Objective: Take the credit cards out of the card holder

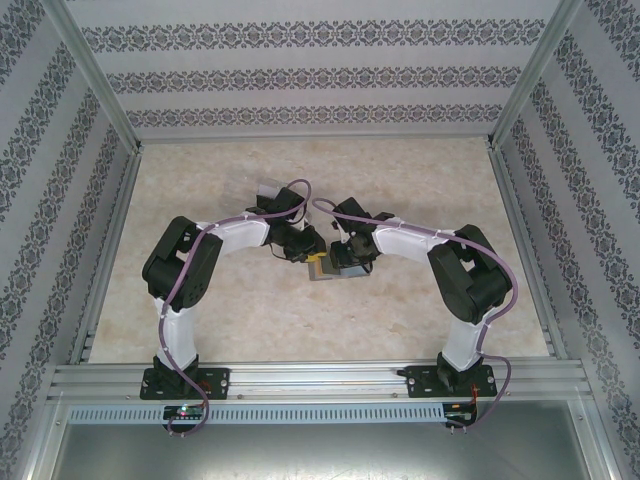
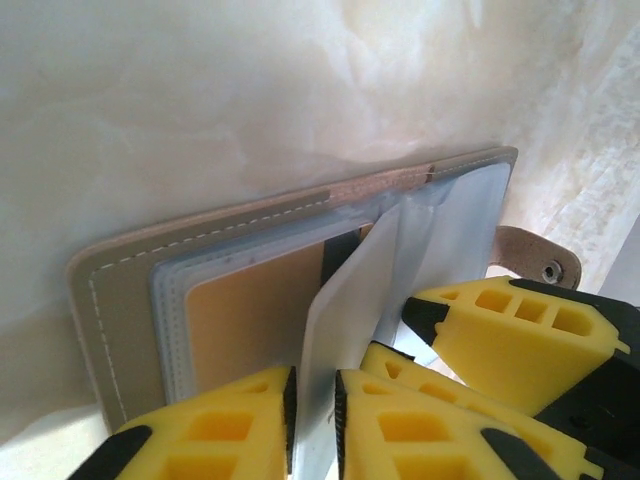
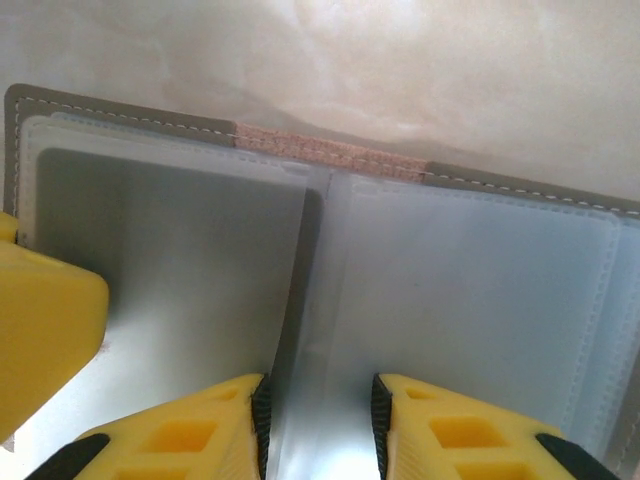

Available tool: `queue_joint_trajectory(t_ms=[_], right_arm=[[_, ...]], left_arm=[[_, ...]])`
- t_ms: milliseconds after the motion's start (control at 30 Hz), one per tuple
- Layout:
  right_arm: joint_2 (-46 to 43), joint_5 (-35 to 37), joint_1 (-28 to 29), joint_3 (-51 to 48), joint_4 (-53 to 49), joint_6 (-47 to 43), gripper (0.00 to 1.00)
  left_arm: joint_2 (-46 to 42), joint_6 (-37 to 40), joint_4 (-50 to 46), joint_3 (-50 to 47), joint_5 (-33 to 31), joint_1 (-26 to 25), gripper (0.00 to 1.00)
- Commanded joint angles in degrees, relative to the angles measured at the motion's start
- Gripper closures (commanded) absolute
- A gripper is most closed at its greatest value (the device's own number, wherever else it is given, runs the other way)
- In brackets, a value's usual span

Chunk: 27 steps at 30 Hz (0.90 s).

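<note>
The card holder [image 1: 347, 270] lies open on the table between both arms; its grey stitched cover [image 2: 110, 320] and clear sleeves [image 3: 480, 290] fill the wrist views. A tan-gold credit card [image 2: 250, 310] sits in a left-hand sleeve. A thin white card [image 2: 350, 300] stands on edge among the sleeves, and my left gripper [image 2: 313, 385] is a little open around its lower part. My right gripper [image 3: 318, 390] straddles sleeve pages beside the spine with its jaws a little apart; whether the pads press them does not show. Its fingers [image 2: 500, 330] lie right beside the left ones.
A snap strap [image 2: 540, 262] sticks out from the holder's far edge. A small see-through box [image 1: 268, 187] lies behind the left arm. Metal frame rails [image 1: 300, 375] and patterned walls bound the marble-look table [image 1: 430, 180].
</note>
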Motion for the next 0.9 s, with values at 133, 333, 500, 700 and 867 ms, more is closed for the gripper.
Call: queue_joint_trajectory(t_ms=[133, 333, 500, 700, 867], right_arm=[[-4.05, -1.03, -0.88, -4.80, 4.21, 1.45, 0.62], [-13.27, -4.36, -1.59, -10.60, 11.00, 2.56, 0.54], [-18.37, -3.51, -2.03, -14.69, 15.71, 4.19, 0.49], [-22.96, -0.53, -3.75, -18.65, 18.89, 6.63, 0.46], [-25.68, 1.05, -4.92, -21.22, 21.10, 7.94, 0.46]], left_arm=[[-0.59, 6.05, -4.95, 1.65, -3.90, -0.39, 0.92], [-2.88, 14.81, -17.77, 5.12, -10.13, 0.50, 0.95], [-2.51, 13.10, -14.59, 5.76, -4.48, 0.53, 0.82], [-0.19, 6.87, -5.01, 5.73, 4.68, -1.15, 0.61], [1.32, 2.45, 0.61, 6.00, 8.46, -2.38, 0.53]])
